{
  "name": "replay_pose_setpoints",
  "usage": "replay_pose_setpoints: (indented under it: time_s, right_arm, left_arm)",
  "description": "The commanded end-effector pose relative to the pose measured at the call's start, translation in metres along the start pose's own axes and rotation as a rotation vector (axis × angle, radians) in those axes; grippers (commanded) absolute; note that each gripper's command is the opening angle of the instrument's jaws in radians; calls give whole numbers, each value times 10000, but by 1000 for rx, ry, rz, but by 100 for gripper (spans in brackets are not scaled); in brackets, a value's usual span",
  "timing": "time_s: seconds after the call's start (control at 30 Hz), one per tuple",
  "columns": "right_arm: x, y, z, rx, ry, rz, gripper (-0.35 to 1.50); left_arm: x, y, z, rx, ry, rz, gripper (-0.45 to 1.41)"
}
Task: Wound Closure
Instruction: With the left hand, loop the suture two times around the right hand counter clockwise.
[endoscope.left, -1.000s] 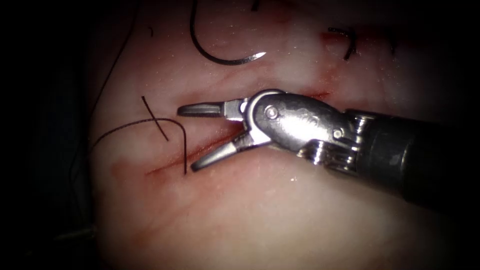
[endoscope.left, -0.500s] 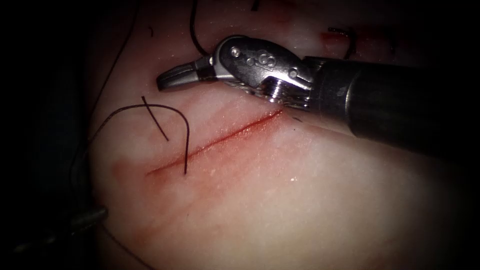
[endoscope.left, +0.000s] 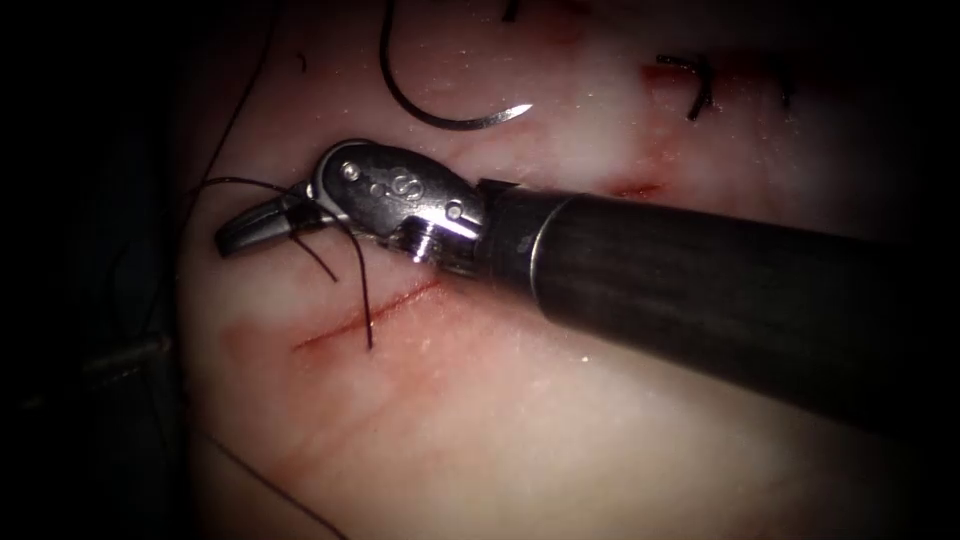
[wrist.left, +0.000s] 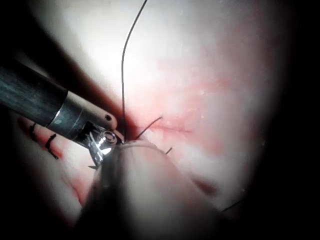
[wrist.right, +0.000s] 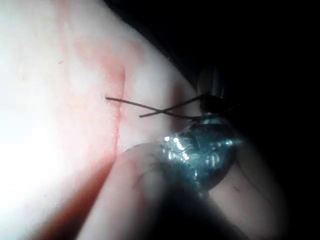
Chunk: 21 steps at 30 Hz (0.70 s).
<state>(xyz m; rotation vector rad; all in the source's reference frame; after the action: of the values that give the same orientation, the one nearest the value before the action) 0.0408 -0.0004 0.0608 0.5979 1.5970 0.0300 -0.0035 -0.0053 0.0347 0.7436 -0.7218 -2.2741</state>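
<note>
The right tool (endoscope.left: 230, 240) reaches across the tissue (endoscope.left: 560, 420) from the right, its jaws shut and empty by the dark thread (endoscope.left: 365, 290) just left of the cut (endoscope.left: 340, 322). That thread comes up out of the cut, bends over the tool's wrist behind the jaws, and a short tail crosses it. The curved needle (endoscope.left: 450, 118) lies loose on the tissue beyond the tool, with neither tool holding it and its tip pointing right. The left tool (endoscope.left: 125, 355) is a dim shape at the dark left edge, holding nothing I can see. In the right wrist view the crossed thread (wrist.right: 160, 110) lies beside the cut (wrist.right: 117, 125).
Knotted stitches with cut ends (endoscope.left: 700, 90) sit at the far right. Red fluid stains the tissue around the cut. A long thread strand (endoscope.left: 225, 130) runs up the dark left side. The right tool's shaft (wrist.left: 30, 100) shows in the left wrist view.
The right tool's jaws went from open over the cut to shut. It swung up over the needle, then left under the thread loop, which is now drawn left. The left tool's tip shifted.
</note>
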Motion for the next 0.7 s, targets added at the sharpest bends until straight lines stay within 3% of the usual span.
replay_pose_setpoints:
  time_s: [0.03, 0.3, 0.7]
  right_arm:
    - [9, 4, 2, 2, 6, 0, -35]
    - [27, -4, -14, -17, 98, 26, -35]
    - [55, -40, -13, 2, 209, 79, -35]
  left_arm:
    - [-4, -1, 13, 6, 8, -6, -35]
    - [-9, 30, 52, -63, 58, -32, -35]
    - [2, 22, 89, -59, 100, -39, -35]
